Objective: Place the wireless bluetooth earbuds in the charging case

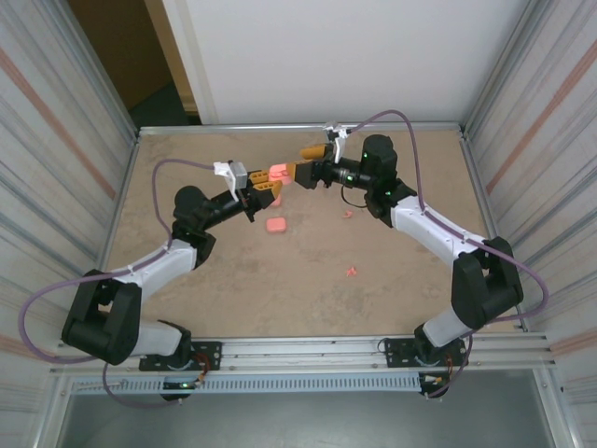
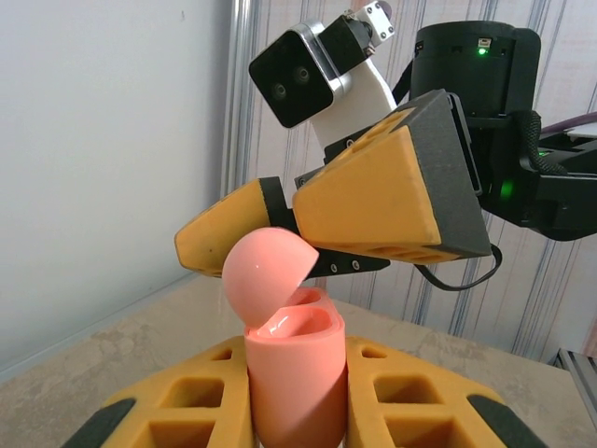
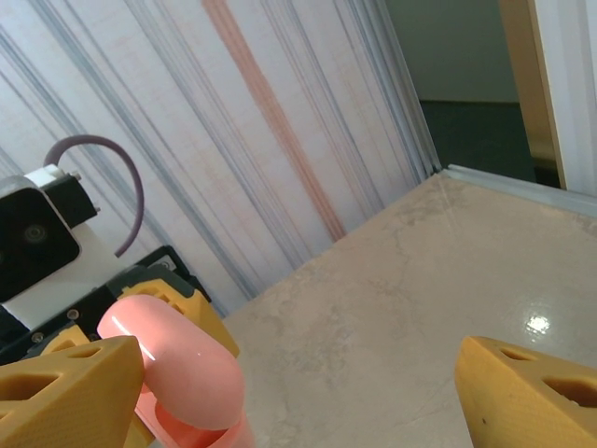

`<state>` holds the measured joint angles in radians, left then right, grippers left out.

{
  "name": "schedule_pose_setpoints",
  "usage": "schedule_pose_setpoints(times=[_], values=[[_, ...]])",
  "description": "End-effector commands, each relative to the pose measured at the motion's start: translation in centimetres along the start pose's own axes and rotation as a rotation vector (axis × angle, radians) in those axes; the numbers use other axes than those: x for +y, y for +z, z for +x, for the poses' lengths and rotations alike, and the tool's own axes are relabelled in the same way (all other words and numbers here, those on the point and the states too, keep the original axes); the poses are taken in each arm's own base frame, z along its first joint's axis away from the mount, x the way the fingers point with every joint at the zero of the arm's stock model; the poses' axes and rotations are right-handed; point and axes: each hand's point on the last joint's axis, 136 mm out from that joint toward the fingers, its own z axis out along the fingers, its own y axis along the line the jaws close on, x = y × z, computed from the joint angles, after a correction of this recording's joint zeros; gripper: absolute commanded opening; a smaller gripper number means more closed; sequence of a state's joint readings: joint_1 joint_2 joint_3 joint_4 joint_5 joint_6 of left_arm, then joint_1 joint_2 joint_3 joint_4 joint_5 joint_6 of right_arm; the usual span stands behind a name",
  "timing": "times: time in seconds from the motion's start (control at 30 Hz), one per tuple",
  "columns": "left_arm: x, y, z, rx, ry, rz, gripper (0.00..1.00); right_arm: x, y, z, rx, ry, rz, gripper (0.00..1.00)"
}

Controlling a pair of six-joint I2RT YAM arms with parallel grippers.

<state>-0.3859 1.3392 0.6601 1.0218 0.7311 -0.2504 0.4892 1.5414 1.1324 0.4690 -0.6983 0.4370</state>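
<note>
Holding case (image 2: 294, 373) upright above counter (image 1: 233, 299), lid hinged open, body gripped in clenched left pincer (image 1: 266, 191). Keeping right pincer (image 1: 298, 161) released, spread wide beside lid, carrying nothing. Risk: bumping lid shut or levering case out of grip by a stray finger. Leaves earbuds (image 1: 352, 272) loose on counter, well apart from case. Mottled tan counter; ribbed side panels, white rear wall.

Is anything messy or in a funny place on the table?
Yes. One tiny pink earbud and another earbud lie loose on the table, apart from each other. A spare pink case lies there too. The left gripper holds an open case.
</note>
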Motion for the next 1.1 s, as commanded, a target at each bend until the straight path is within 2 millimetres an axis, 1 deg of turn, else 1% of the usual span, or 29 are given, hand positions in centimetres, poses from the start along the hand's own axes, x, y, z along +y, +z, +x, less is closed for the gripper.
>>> schedule_pose_setpoints(times=[0.0, 0.17, 0.37, 0.5, 0.6, 0.73, 0.83, 0.9, 1.03, 1.07], values=[[-1.4, 0.2, -2.6, -0.060, 0.077, 0.053, 0.00, -1.0, 0.4, -0.8, -0.018, 0.007, 0.030, 0.85], [-1.3, 0.2, -2.4, -0.054, 0.072, 0.049, 0.00, -0.8, 0.5, -1.2, -0.028, 0.005, 0.027, 0.85], [-1.4, 0.1, -2.4, -0.051, 0.068, 0.046, 0.00, -0.1, 0.0, -2.2, -0.043, -0.002, 0.021, 0.86], [-1.3, -0.1, -2.2, -0.046, 0.065, 0.032, 0.00, 0.3, -1.1, -2.7, -0.053, -0.005, 0.035, 0.86], [-1.2, -0.3, -2.0, -0.037, 0.070, 0.017, 0.00, 0.2, -2.4, -2.9, -0.046, -0.005, 0.074, 0.86], [-1.4, -0.7, -2.1, -0.037, 0.080, 0.004, 0.00, -0.9, -4.7, -1.9, 0.014, 0.047, 0.178, 0.86], [-1.7, -1.0, -2.4, -0.040, 0.083, 0.001, 0.00, -2.1, -7.0, -0.8, 0.057, 0.113, 0.285, 0.86], [-1.9, -1.2, -2.6, -0.044, 0.088, 0.000, 0.00, -2.9, -8.6, 0.3, 0.093, 0.153, 0.375, 0.85], [-2.3, -1.6, -3.2, -0.057, 0.099, -0.005, 0.00, -3.5, -11.3, 3.0, 0.181, 0.214, 0.508, 0.80], [-2.4, -1.7, -3.3, -0.060, 0.101, -0.007, 0.00, -3.6, -12.1, 3.9, 0.210, 0.237, 0.544, 0.78]])
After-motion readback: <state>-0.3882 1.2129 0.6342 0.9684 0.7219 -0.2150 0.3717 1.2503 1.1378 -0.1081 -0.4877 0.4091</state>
